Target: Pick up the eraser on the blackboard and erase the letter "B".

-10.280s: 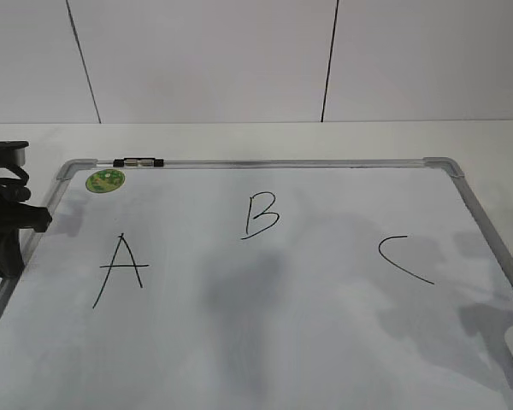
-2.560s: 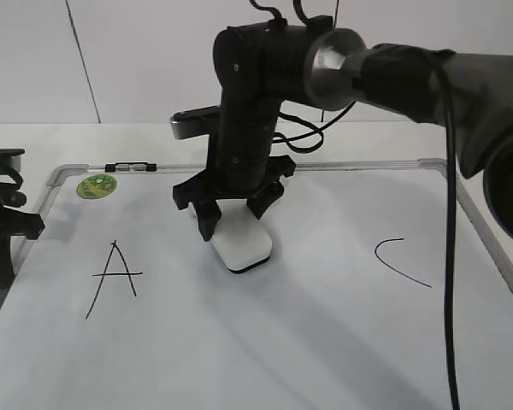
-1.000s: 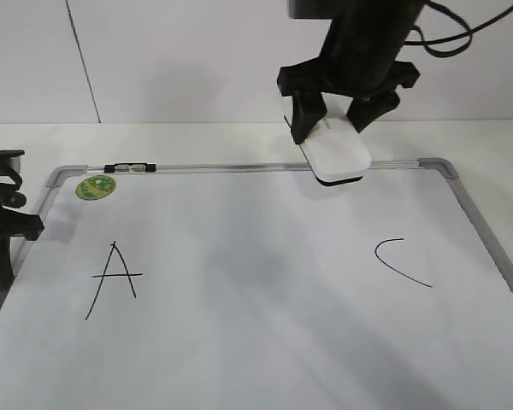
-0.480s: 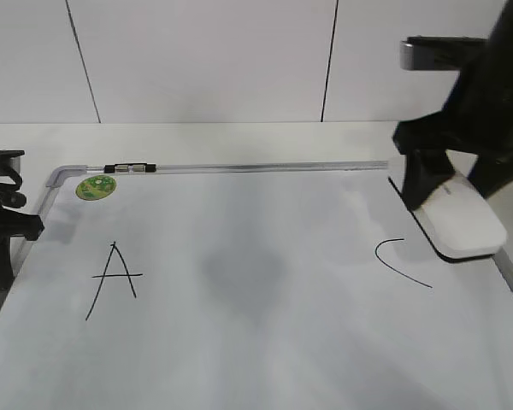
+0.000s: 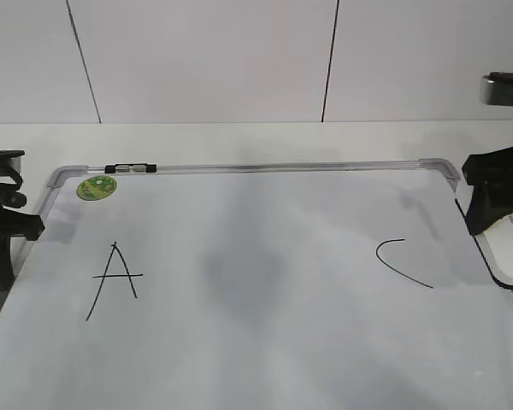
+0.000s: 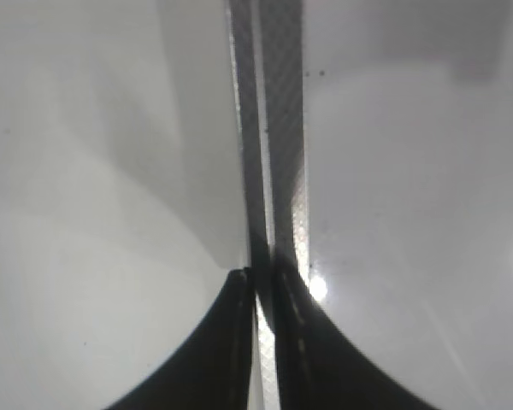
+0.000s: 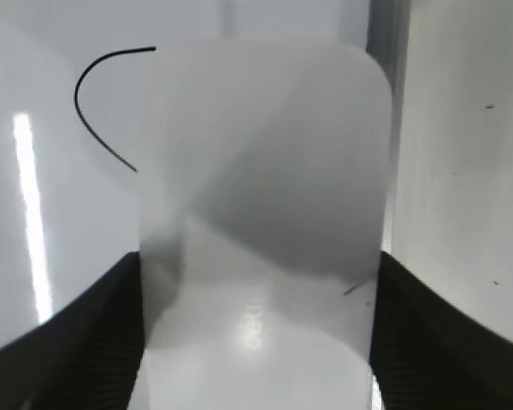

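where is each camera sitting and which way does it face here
Exterior view: in front, slanting down on the blackboard with letters A and C; left gripper and right gripper at the edges.
Left wrist view: straight down on the board's frame; shut fingertips.
Right wrist view: down over the eraser between its fingers.
Exterior and right wrist views share the C and the eraser.

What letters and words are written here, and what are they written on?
"A": black handwriting on the left of the blackboard, at.
"C": black handwriting on its right side, at.
Green sticker at the board's top left corner: its print is too small to read.
Eraser held between the right gripper's jaws: faint grey print, too blurred to read.
No "B" shows on the board.
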Action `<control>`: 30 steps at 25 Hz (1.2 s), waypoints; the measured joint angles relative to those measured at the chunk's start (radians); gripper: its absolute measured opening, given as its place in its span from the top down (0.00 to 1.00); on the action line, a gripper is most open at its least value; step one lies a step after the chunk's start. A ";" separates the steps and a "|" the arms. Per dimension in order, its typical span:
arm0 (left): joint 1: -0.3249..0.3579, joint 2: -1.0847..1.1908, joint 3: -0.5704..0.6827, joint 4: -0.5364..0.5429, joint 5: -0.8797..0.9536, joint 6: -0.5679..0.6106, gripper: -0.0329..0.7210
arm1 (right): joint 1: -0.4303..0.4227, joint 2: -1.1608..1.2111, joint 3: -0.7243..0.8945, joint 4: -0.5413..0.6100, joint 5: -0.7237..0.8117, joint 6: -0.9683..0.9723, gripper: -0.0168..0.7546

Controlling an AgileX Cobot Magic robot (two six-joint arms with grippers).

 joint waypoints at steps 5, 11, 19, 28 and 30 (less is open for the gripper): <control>0.000 0.000 0.000 0.000 0.000 0.000 0.91 | -0.023 0.056 0.000 -0.008 -0.034 -0.015 0.26; 0.000 0.000 0.000 -0.002 0.000 0.000 0.91 | -0.023 0.148 0.000 -0.010 -0.083 -0.077 0.26; 0.000 0.000 0.000 -0.002 0.000 0.000 0.91 | -0.039 0.189 0.000 -0.021 -0.119 -0.077 0.26; 0.000 0.000 0.000 -0.002 0.000 0.000 0.91 | -0.059 0.201 0.000 -0.008 -0.127 -0.106 0.26; 0.000 0.000 0.000 -0.002 0.000 0.000 0.91 | -0.059 0.209 0.000 -0.002 -0.127 -0.111 0.26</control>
